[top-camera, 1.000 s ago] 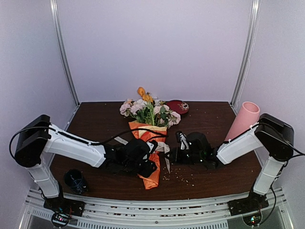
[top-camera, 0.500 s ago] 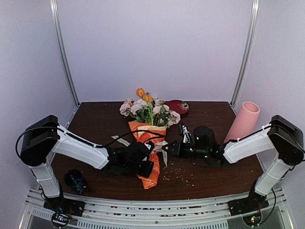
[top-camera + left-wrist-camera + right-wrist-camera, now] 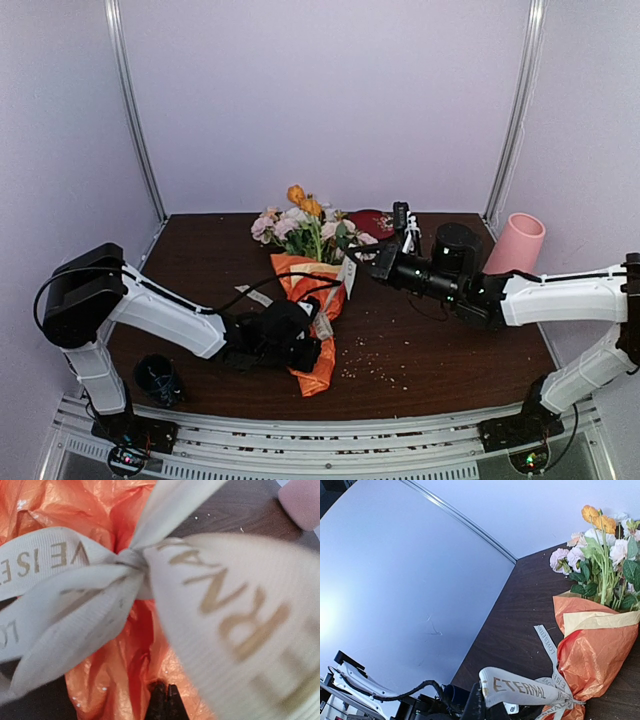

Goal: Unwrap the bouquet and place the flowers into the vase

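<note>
- Pulling at the cream ribbon (image 3: 520,691) with the right pincer (image 3: 479,711), clamped shut on one printed tail and raised above the surface (image 3: 440,350), up and to the right of the knot (image 3: 131,559).
- Pinning the bouquet (image 3: 312,300) low on its wrap with the left pincer (image 3: 164,703), closed tight against the orange paper (image 3: 115,680); cannot tell whether a fold is actually caught between the tips.
- Lies flat near the middle of the surface, long axis running near to far with a slight lean.
- Points its flowers (image 3: 305,228) toward the back wall and its tapered paper end toward the arm bases.
- Carries the knot on the upper face of the wrap, between the two pincers, with the left nearer the paper and the right nearer the loose tail.
- Runs, as to the held tail, from the right pincer down and leftward to the knot.
- Calls, by judgement, for a draw away from the knot along that same line to slip the bow.
- Calls also for a firm left hold, or risks dragging the whole bundle sideways.
- Leaving the pink vase (image 3: 517,240) well apart at the far right of the surface, mouth up, on the right arm's side.
</note>
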`<control>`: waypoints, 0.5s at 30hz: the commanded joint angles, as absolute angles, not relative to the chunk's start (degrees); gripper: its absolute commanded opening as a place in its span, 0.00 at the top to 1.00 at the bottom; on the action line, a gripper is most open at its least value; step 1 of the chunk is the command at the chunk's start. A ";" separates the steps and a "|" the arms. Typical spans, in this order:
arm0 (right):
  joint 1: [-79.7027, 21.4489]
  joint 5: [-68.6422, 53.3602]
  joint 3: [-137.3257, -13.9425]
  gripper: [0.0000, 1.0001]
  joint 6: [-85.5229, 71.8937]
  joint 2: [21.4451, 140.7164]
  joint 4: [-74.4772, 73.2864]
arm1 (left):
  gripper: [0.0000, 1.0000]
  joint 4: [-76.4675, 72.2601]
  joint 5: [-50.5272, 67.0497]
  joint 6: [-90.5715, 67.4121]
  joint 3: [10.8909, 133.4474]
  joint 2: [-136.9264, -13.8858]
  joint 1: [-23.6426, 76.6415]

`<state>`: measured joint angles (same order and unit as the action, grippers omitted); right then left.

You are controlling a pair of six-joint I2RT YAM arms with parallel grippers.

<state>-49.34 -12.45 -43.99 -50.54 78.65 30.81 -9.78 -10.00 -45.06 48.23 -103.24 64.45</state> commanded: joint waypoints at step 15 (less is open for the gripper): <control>-47.46 -7.79 -63.86 1.00 -37.73 67.99 16.29 | 1.00 -6.16 -9.05 -46.68 46.27 -106.48 64.07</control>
